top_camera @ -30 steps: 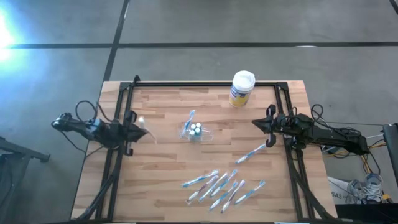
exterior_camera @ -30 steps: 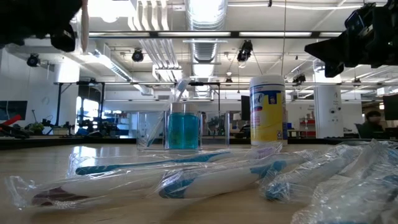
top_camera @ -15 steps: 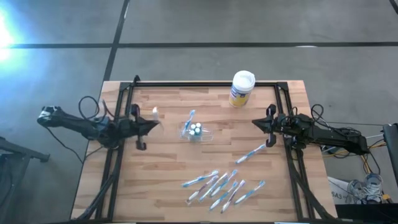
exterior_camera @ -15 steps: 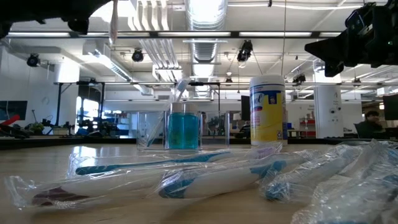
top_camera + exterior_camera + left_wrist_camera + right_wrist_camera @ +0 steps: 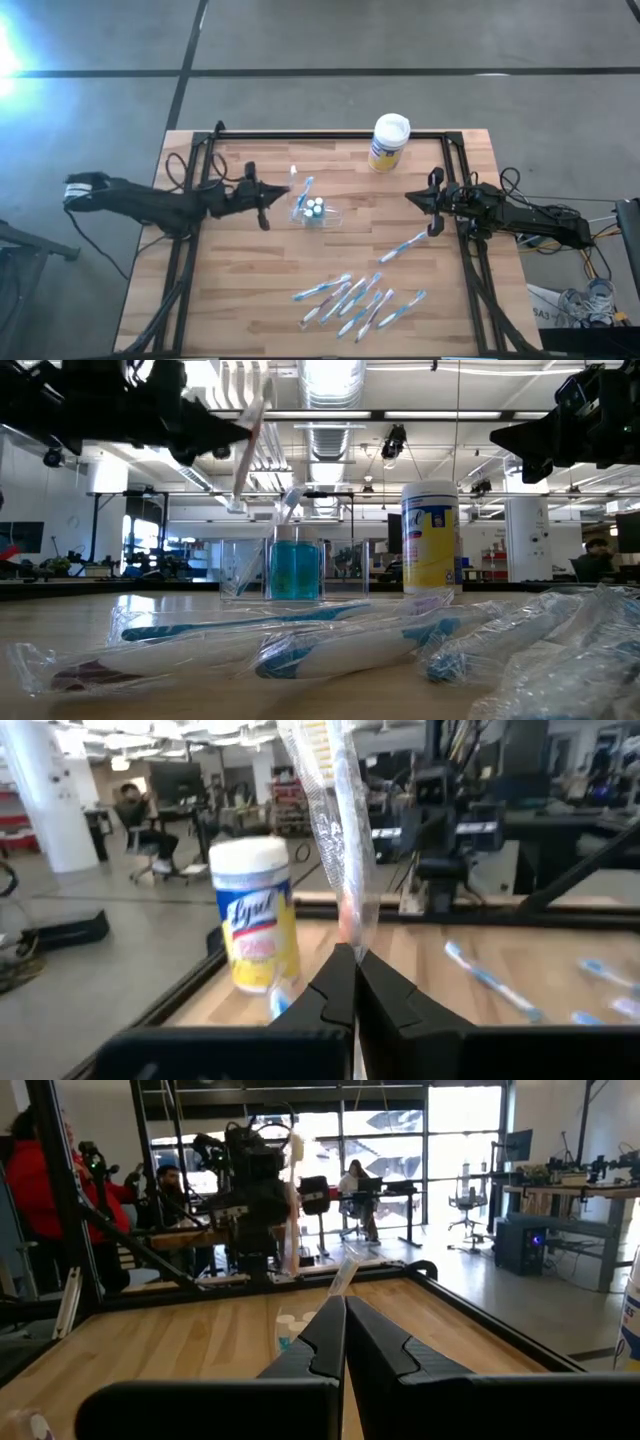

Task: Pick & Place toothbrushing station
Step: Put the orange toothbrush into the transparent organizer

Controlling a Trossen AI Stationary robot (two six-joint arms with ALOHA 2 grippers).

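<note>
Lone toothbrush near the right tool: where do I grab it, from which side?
Grip the lone toothbrush mid-handle, right tool coming from straight above, closing across its narrow width. It lies flat and diagonal on the table, clear of the other brushes.

From my left wrist cam the wrapped toothbrush (image 5: 335, 830) runs out the top edge, so I can't see its head, and its lower end sticks out below the fingers. Low cam cuts the right gripper (image 5: 520, 450) off at the frame edge. The clear holder (image 5: 313, 212) is tiny overhead, but I can still count what's in it
</note>
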